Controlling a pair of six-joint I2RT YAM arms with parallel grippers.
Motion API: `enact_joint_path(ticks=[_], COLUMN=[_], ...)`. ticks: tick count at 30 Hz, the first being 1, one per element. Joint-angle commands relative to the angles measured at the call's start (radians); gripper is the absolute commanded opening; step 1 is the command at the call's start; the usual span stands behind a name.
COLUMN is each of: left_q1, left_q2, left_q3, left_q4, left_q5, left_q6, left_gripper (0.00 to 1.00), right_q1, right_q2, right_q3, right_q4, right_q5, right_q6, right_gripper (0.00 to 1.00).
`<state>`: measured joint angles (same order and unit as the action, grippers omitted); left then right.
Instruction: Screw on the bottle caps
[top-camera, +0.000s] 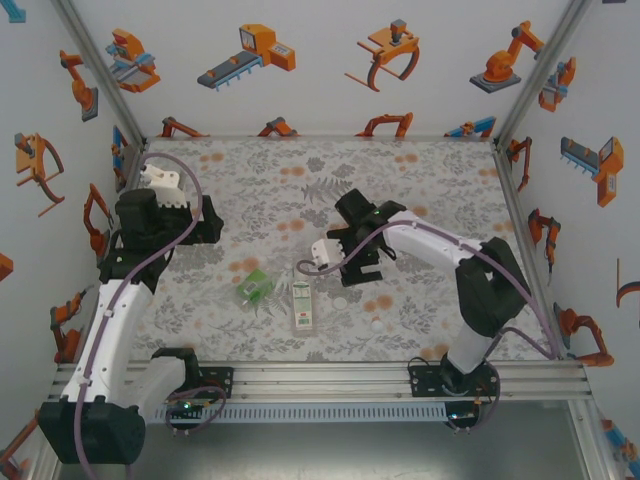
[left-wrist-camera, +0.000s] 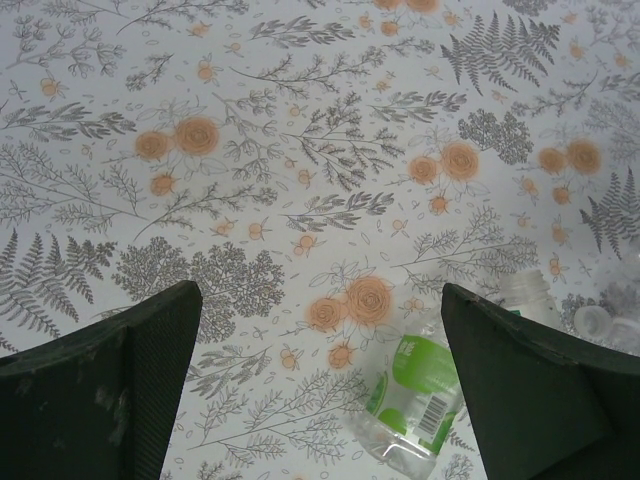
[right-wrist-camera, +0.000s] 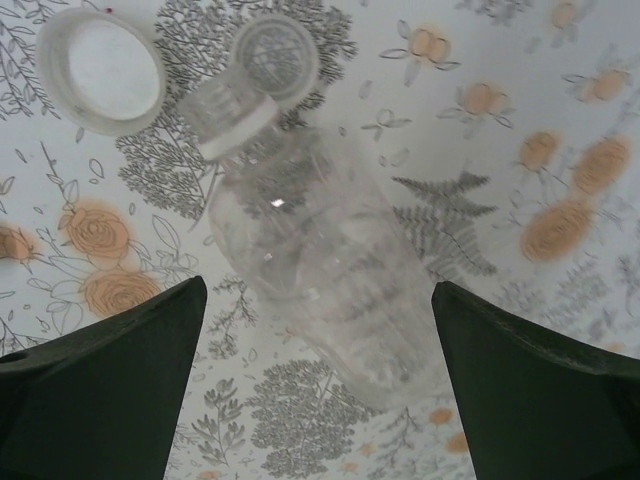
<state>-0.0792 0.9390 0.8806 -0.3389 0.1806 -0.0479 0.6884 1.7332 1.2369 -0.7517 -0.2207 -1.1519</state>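
Note:
A plain clear bottle (right-wrist-camera: 320, 250) lies on its side on the floral table, its open neck (right-wrist-camera: 232, 108) pointing away. My right gripper (right-wrist-camera: 318, 290) hangs open above it, one finger on each side with gaps to the bottle. Two white bottle caps (right-wrist-camera: 100, 68) (right-wrist-camera: 273, 55) lie by the neck. In the top view the right gripper (top-camera: 358, 268) is at mid-table, with caps (top-camera: 341, 299) (top-camera: 376, 324) nearby. A green-labelled bottle (top-camera: 253, 288) (left-wrist-camera: 415, 395) and a white-labelled bottle (top-camera: 303, 306) lie flat. My left gripper (left-wrist-camera: 320, 290) (top-camera: 208, 232) is open over bare table, the green bottle near its right finger.
The table has a grey and orange floral cover (top-camera: 430, 180). Walls with robot pictures close it in on three sides, with metal posts (top-camera: 100, 70) at the back corners. An aluminium rail (top-camera: 320, 380) carries both arm bases at the near edge.

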Motion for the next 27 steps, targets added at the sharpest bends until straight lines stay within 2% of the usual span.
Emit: enact_joint_path(ticks=[1, 10, 15, 22, 24, 27], left_q1=[-0.002, -0.002, -0.002, -0.002, -0.002, -0.004], left_q2=[-0.011, 0.018, 0.024, 0.022, 0.018, 0.015], left_q3=[-0.006, 0.0, 0.001, 0.003, 0.0, -0.003], left_q4=[-0.014, -0.021, -0.024, -0.032, -0.034, -0.028], left_q5=[0.005, 0.015, 0.015, -0.002, -0.005, 0.002], left_q6=[0.015, 0.01, 0.012, 0.02, 0.022, 0.023], left_gripper=[0.97, 0.97, 0.97, 0.97, 0.97, 0.97], right_q1=[0.013, 0.02, 0.02, 0.02, 0.019, 0.016], right_q2=[0.042, 0.11, 0.129, 0.142, 0.122, 0.066], right_q3=[0.024, 0.013, -0.013, -0.03, -0.041, -0.075], right_q4=[-0.058, -0.016, 0.034, 0.075, 0.09, 0.139], right_q5=[-0.032, -0.082, -0.08, -0.094, -0.088, -0.092], right_q6=[-0.029, -0.001, 0.016, 0.067, 0.095, 0.154], right_gripper=[0.86, 0.77, 0.77, 0.63, 0.57, 0.54])
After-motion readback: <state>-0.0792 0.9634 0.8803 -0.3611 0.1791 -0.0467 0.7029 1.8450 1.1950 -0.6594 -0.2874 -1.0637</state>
